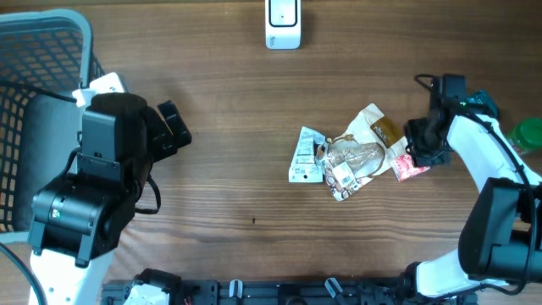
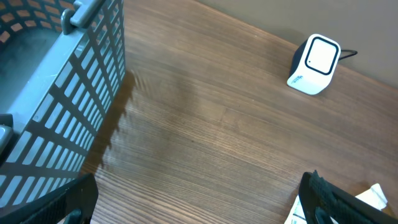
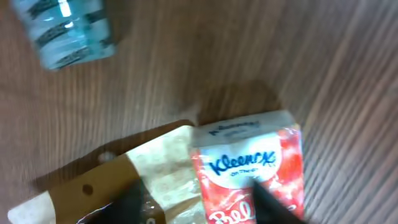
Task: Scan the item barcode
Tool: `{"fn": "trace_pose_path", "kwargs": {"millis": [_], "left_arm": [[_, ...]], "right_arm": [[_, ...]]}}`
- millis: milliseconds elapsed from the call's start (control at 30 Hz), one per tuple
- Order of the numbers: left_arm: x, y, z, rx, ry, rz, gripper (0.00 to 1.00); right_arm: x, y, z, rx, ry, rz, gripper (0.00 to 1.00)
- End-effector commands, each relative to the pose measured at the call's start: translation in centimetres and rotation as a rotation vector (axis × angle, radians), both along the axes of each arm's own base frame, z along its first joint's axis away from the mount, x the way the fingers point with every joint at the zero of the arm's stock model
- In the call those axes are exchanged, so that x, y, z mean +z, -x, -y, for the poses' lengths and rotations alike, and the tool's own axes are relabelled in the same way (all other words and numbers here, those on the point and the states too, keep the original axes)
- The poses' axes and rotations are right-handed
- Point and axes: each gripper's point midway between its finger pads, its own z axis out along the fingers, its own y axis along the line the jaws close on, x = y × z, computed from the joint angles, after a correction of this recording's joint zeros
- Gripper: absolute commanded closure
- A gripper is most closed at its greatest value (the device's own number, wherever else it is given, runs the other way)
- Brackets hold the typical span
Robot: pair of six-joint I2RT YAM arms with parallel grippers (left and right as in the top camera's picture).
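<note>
Right fingers: dark, blurred tips standing apart with nothing clamped between them. They hang low, one tip over the red-and-white Kleenex tissue pack, the other over the pouch beside it.
Left fingers: spread wide and holding nothing, above bare wood.
Kleenex tissue pack: lies flat on the worktop at the right end of a small heap of goods, partly under the right arm's black head in the overhead view.
Brown-and-cream paper pouch: touches the pack's edge.
Clear window with printed labels: in the middle of the heap, part of the pouch.
White printed packet: at the left end of the heap, touching the pouch.
Clear blue-labelled container: on the wood apart from the pack, too blurred to name.
Green round object: at the right edge, cut off by the frame.
White barcode scanner with a dark-rimmed window: upright at the far edge, well apart from the heap, its cable trailing behind.
Grey mesh basket: in the far-left corner, just beside the left arm.
Worktop: dark-brown wood with fine grain running left to right and a soft sheen.
Beyond the far edge: a plain dull band, and I cannot tell what it is.
</note>
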Motion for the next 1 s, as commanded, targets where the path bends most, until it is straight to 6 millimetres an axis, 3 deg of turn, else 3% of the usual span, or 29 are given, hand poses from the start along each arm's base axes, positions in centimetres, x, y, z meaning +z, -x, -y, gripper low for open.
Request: {"fn": "trace_pose_path", "kwargs": {"millis": [0,167,467,500,633,700,833,967], "left_arm": [[0.4,-0.1,-0.4,0.006,-0.022,0.011,0.0],[0.4,-0.1,-0.4,0.006,-0.022,0.011,0.0],[0.4,-0.1,-0.4,0.006,-0.022,0.011,0.0],[0.4,-0.1,-0.4,0.006,-0.022,0.011,0.0],[0.4,-0.1,-0.4,0.006,-0.022,0.011,0.0],[0.4,-0.1,-0.4,0.006,-0.022,0.011,0.0],[0.4,-0.1,-0.4,0.006,-0.022,0.011,0.0],[0.4,-0.1,-0.4,0.006,-0.022,0.011,0.0]], "right_arm": [[0.1,0.1,-0.5,0.181,0.006,-0.002,0.0],[-0.2,0.4,-0.5,0.287,0.018,-0.021,0.0],[-3.5,3.4,-0.7,0.183,-0.001,-0.081,0.03],[-3.7,3.6,-0.8,0.181,-0.006,-0.083,0.07],[-4.0,3.5,-0.9,0.179,-0.01,-0.071,0.56],[-4.0,3.4,-0.9,0.177,-0.008,-0.066,0.72],[-3.9,2.7,-0.8,0.157,-0.005,-0.038,0.88],[-3.0,1.7,0.1,0.172,0.02,-0.02,0.87]]}}
